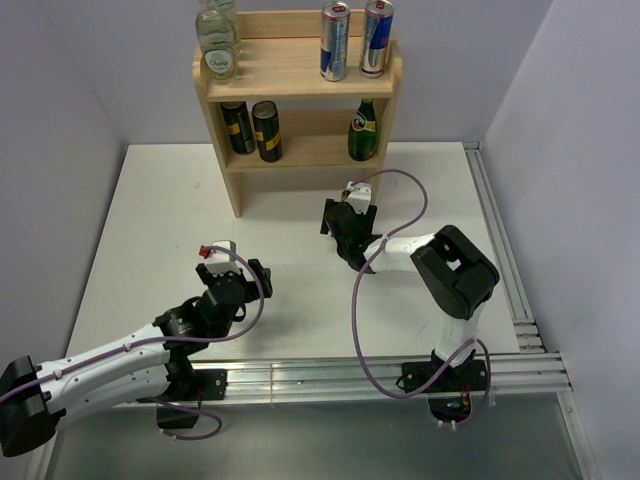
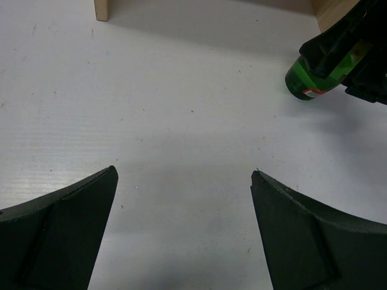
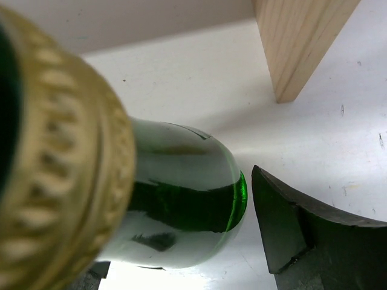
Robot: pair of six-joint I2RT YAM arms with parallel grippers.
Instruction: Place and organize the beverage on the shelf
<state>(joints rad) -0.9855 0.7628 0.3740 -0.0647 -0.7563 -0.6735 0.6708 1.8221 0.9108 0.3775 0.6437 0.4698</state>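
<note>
The wooden shelf (image 1: 290,65) stands at the back of the table. Two silver-and-blue cans (image 1: 335,40) are on its top tier at the right. Two black-and-gold cans (image 1: 252,128) and one green bottle (image 1: 363,130) are on the middle tier. My right gripper (image 1: 350,222) is open in front of the shelf, with a second green bottle (image 3: 181,181) between its jaws. The bottle's gold cap is close to the camera, and a narrow gap shows at the right finger (image 3: 290,223). The left wrist view also shows that bottle (image 2: 302,81). My left gripper (image 2: 183,172) is open and empty over bare table.
Two clear glass bottles (image 1: 217,45) stand on the top tier's left end. The shelf's right side panel (image 3: 302,42) is close to the right gripper. Purple cables loop from both arms. A metal rail (image 1: 500,260) runs along the table's right edge.
</note>
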